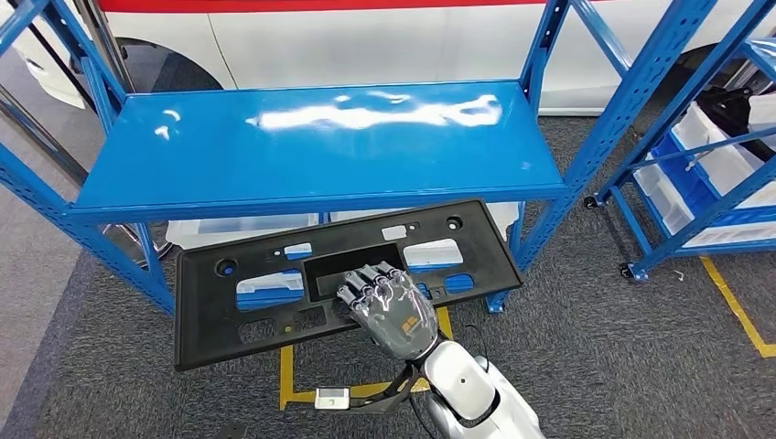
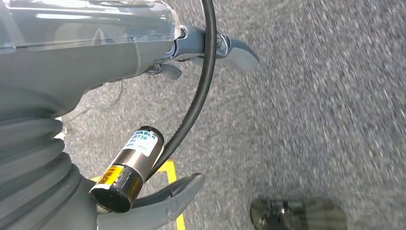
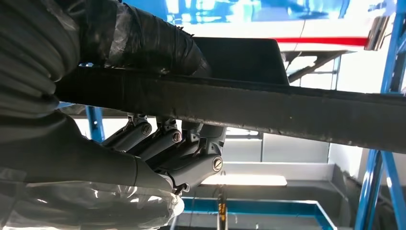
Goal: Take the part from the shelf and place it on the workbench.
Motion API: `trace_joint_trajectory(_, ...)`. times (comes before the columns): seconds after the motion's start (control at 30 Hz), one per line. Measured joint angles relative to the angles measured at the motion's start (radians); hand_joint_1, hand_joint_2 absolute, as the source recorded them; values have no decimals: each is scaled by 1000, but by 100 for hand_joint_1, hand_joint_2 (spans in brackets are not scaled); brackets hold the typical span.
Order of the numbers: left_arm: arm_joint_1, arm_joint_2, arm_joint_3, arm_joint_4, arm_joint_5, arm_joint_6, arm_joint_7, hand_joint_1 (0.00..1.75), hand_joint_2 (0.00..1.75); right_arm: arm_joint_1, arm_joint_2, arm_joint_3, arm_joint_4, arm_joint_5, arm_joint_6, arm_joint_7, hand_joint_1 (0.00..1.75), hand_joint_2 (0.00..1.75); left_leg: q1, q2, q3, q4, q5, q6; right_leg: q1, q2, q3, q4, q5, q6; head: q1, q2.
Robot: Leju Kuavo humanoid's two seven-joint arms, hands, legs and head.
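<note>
The part [image 1: 229,315] is a long black plastic panel with several cut-outs. It hangs aslant in front of the blue shelf [image 1: 311,146], just below that shelf's front edge. My right hand [image 1: 389,306] grips the panel at the near edge of its middle. In the right wrist view the thumb lies on one side of the panel's edge [image 3: 287,112] and the fingers [image 3: 163,143] curl against the other. My left hand [image 2: 119,57] hangs over grey carpet with its fingers apart and nothing in it.
The shelf's top board is bare and glossy. White bins [image 1: 229,229] sit underneath it. A white car [image 1: 366,37] stands behind. A second blue rack with white bins [image 1: 705,165] is at the right. Yellow tape [image 1: 732,306] marks the carpet.
</note>
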Motion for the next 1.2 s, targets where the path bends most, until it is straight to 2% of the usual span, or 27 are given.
trace_joint_trajectory(0.07,1,0,3,0,-2,1,-1,0,175,0,1,0,3,0,1,-1,166,175,3,0,-2,-9,16,-13,1,-1,-5,-18,18,-10,0,0)
trace_joint_trajectory(0.1,2,0,4,0,-2,1,-1,0,175,0,2,0,5,-1,1,-2,166,175,4,-1,-7,-5,6,-19,-1,-2,-11,-26,31,-17,1,0)
trace_joint_trajectory(0.13,4,0,4,0,-2,1,0,0,175,0,3,0,8,-1,1,-3,166,175,3,-1,-16,15,-24,-23,-6,-4,-21,-32,47,-24,0,0)
trace_joint_trajectory(0.17,5,1,5,0,-2,2,0,0,175,0,5,0,10,-2,1,-4,166,175,4,-2,-29,54,-71,-27,-9,-6,-32,-36,61,-29,0,0)
trace_joint_trajectory(0.23,7,1,6,0,-3,2,0,0,175,0,7,0,17,-4,1,-6,166,175,5,-3,-57,176,-168,-35,-9,-7,-64,-33,86,-33,-1,0)
trace_joint_trajectory(0.27,7,1,8,0,-4,2,0,0,175,1,7,0,20,-4,1,-6,166,175,7,-3,-65,232,-188,-39,-10,-8,-82,-29,96,-32,-1,0)
trace_joint_trajectory(0.3,8,2,9,0,-6,2,0,0,175,2,7,0,23,-5,1,-7,166,175,8,-3,-61,266,-183,-43,-11,-9,-100,-23,106,-30,-1,0)
trace_joint_trajectory(0.33,8,3,11,0,-7,2,-1,0,175,2,7,0,25,-6,1,-7,166,175,10,-3,-42,267,-158,-47,-12,-10,-120,-16,115,-27,-1,0)
trace_joint_trajectory(0.4,7,5,17,0,-8,2,-2,0,175,2,8,0,28,-7,1,-8,166,175,17,-3,45,173,-116,-54,-17,-10,-158,7,128,-18,-2,0)
trace_joint_trajectory(0.47,4,6,20,0,-11,2,-4,0,175,2,10,0,29,-8,1,-8,166,175,15,-6,131,47,-133,-49,-17,-10,-186,31,139,-6,-1,0)
trace_joint_trajectory(0.5,3,6,22,-1,-14,3,-4,0,175,2,11,0,29,-9,1,-8,166,175,13,-8,149,13,-149,-43,-15,-10,-192,37,145,0,0,0)
trace_joint_trajectory(0.57,4,6,25,-1,-19,3,-6,0,175,3,13,-1,30,-10,2,-9,166,175,11,-9,143,4,-145,-24,-15,-10,-198,38,159,13,1,0)
trace_joint_trajectory(0.6,4,6,27,-1,-20,3,-6,0,175,3,14,-1,31,-11,2,-9,166,175,12,-6,137,3,-135,-14,-16,-8,-202,41,154,19,1,0)
trace_joint_trajectory(0.63,4,6,29,-1,-20,3,-6,0,175,4,14,-1,31,-12,2,-9,166,175,13,-4,128,1,-124,-3,-19,-6,-210,57,129,24,1,0)
trace_joint_trajectory(0.67,4,6,29,-2,-20,4,-6,0,175,4,14,-1,31,-12,2,-9,166,175,14,-1,116,-1,-110,6,-21,-5,-222,94,85,28,1,0)
trace_joint_trajectory(0.73,4,7,30,-3,-20,4,-6,0,175,4,14,-1,32,-12,3,-9,166,175,12,0,87,0,-85,14,-22,-3,-248,210,-17,35,1,0)
trace_joint_trajectory(0.77,5,7,31,-3,-20,4,-6,0,175,5,14,-1,33,-12,3,-9,166,175,11,0,71,1,-73,14,-22,-3,-256,267,-43,37,1,0)
trace_joint_trajectory(0.8,5,7,31,-3,-20,4,-6,0,175,5,14,-1,34,-12,3,-9,166,175,9,1,56,2,-62,13,-22,-3,-252,299,-45,37,1,0)
trace_joint_trajectory(0.83,6,7,32,-3,-20,4,-6,0,175,6,14,-1,35,-12,3,-9,166,175,9,1,42,3,-52,12,-22,-3,-233,302,-28,36,1,0)
trace_joint_trajectory(0.87,6,7,33,-3,-21,4,-6,0,175,6,14,-1,36,-12,3,-9,166,175,8,1,28,4,-42,10,-21,-3,-195,268,-1,31,1,0)
trace_joint_trajectory(0.9,6,6,34,-3,-21,4,-6,0,175,5,14,-1,36,-12,3,-9,166,175,7,1,18,4,-32,7,-19,-2,-141,204,19,24,1,0)
trace_joint_trajectory(0.93,6,6,35,-3,-21,4,-6,0,175,5,15,-1,36,-12,3,-9,166,175,6,1,10,5,-24,3,-16,-2,-84,126,21,16,1,0)
trace_joint_trajectory(1.0,6,5,35,-3,-21,4,-6,0,175,4,16,-1,35,-12,3,-9,166,175,7,1,4,0,-6,-8,-7,0,-15,17,8,5,1,0)
trace_joint_trajectory(1.03,6,4,35,-3,-22,5,-5,0,175,3,16,-1,34,-12,3,-9,166,175,8,1,3,-4,4,-15,-4,0,-8,-3,4,1,1,0)
trace_joint_trajectory(1.1,8,4,36,-3,-24,5,-4,0,175,3,16,-1,33,-13,3,-9,166,175,9,0,-2,-11,15,-28,-5,-2,-20,-16,27,-10,1,0)
trace_joint_trajectory(1.13,10,4,36,-3,-25,6,-3,0,175,3,17,-1,33,-14,3,-9,166,175,8,-1,-9,-2,-3,-32,-9,-4,-28,-23,42,-18,1,0)
trace_joint_trajectory(1.2,12,4,37,-3,-28,6,-1,0,175,5,18,-1,33,-15,4,-9,166,175,9,-2,-32,73,-95,-37,-13,-6,-52,-32,71,-30,-1,0)
